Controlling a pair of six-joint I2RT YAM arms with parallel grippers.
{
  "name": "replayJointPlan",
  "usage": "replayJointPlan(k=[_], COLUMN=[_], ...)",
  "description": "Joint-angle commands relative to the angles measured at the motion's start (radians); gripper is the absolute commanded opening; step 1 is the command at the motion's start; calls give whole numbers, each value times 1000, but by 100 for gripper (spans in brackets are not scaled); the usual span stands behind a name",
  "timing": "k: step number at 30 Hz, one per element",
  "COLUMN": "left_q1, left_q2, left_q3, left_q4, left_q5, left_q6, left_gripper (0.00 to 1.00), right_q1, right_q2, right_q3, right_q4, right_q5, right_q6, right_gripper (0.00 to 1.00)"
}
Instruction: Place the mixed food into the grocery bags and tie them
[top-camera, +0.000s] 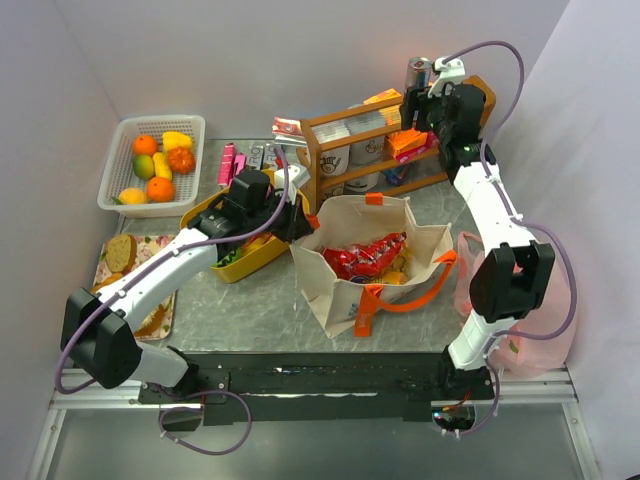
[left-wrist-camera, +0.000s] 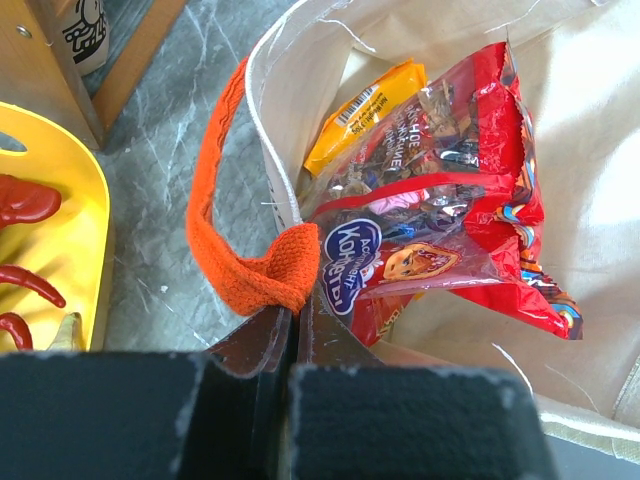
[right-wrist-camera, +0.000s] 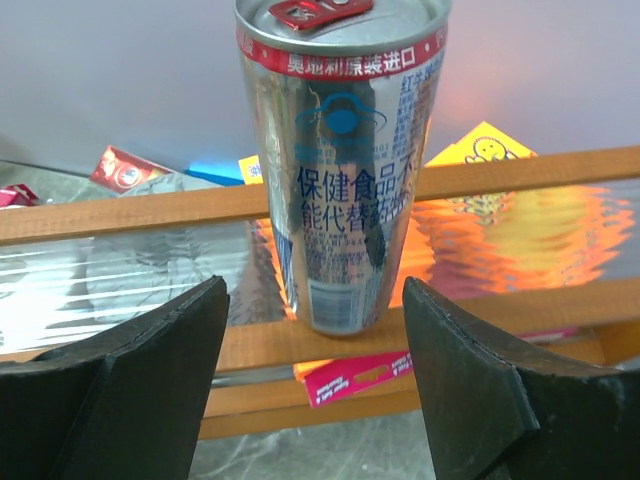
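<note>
The slim silver-red can (right-wrist-camera: 340, 160) stands upright on the wooden rack (right-wrist-camera: 130, 215), at the upper right of the top view. The right jaws are spread wide on either side of its lower half and touch nothing. The can is tall, narrow and slick, so the likeliest fault is uneven closing: if one finger meets it first, it could tip off the shelf or roll behind the rack. A low grip may also let it swing or slide during the carry. At frame centre, the left jaws are pinched shut on the orange handle (left-wrist-camera: 225, 210) where it joins the rim of the canvas tote (top-camera: 335, 290), apparently holding the mouth open. If that pinch slips, the soft wall could fold inward and the can would strike the rim or land on the surface. Red snack packets (left-wrist-camera: 450, 230) and an orange crisp bag (left-wrist-camera: 365, 105) already lie inside, and a can dropped from height could crush them. The pink plastic bag (top-camera: 520, 350) slumps against the right arm at lower right, where a sweeping elbow might drag it.
</note>
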Motion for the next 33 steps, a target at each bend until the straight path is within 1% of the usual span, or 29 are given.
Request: replayJointPlan(k=[1,12,15,16,18,19,20,21,22,24,25,28,33], left_q1=[8,24,28,30,33,33,36,36,38,38,39,38,39], left_q2=[16,10,7,7,6,7,9,10,10,9,9,10,-2], left_q3=[12,14,14,15,15,15,15,17,17,18,17,15,9], left_q4=[-9,-9,-6,-6,-6,-6,-6,-8,-9,-8,-8,-5,6], left_q5=[15,16,21,21,22,23,23,23,21,23,23,26,35], left_q6=[23,23,21,21,21,20,18,20,20,18,18,11,-2], left_gripper=[1,1,1,1,1,1,1,1,1,1,1,1,1], right_q1=[-25,-31,-31,-31,-31,-32,-31,-31,-31,-31,-31,-29,-5], right_q2=[14,147,167,170,167,158,152,143,120,88,57,-6,-144], right_q3=[59,179,203,208,196,176,163,150,118,75,47,44,-11], right_q4=[120,112,115,118,144,158,170,196,211,256,282,272,268], right_q5=[-60,-106,-113,-114,-116,-117,-119,-119,-113,-102,-100,-99,-113], right_q6=[-15,-32,-43,-44,-44,-46,-47,-47,-47,-47,-53,-52,-66], right_gripper=[78,77,66,56,46,37,32,25,12,10,7,0,0])
